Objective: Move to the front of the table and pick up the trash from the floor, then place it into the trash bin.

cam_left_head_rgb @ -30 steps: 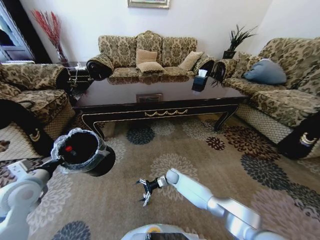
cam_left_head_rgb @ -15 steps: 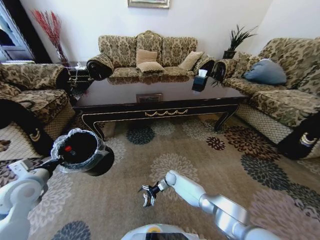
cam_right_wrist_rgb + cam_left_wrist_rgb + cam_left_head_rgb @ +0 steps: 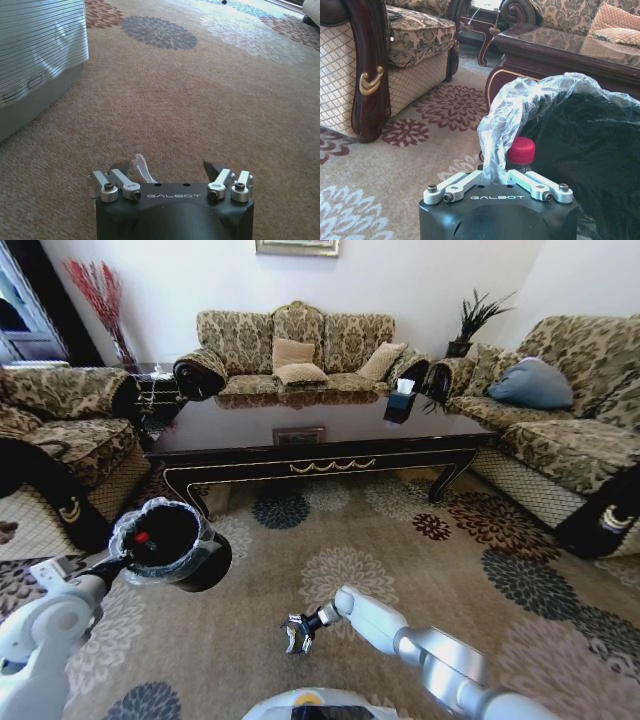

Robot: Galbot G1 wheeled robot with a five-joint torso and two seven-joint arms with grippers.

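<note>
Lowered since earlier, the right gripper (image 3: 296,633) is spread open over a thin white scrap (image 3: 141,169): light, limp, best pinched mid-strip. The trash bin (image 3: 170,543) rim is clenched by the left gripper (image 3: 499,181).

Bottle (image 3: 520,152) body behind liner (image 3: 502,120)

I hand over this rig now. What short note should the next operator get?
Left gripper: shut on the liner-covered rim of the round black trash bin, held above the carpet.
Right gripper: open, low over the carpet, small white scrap beside one finger.
Dark glossy wooden table: ahead.
Done: clear plastic bottle with red cap is in the bin.
Left: grasp the scrap, bin it.
</note>
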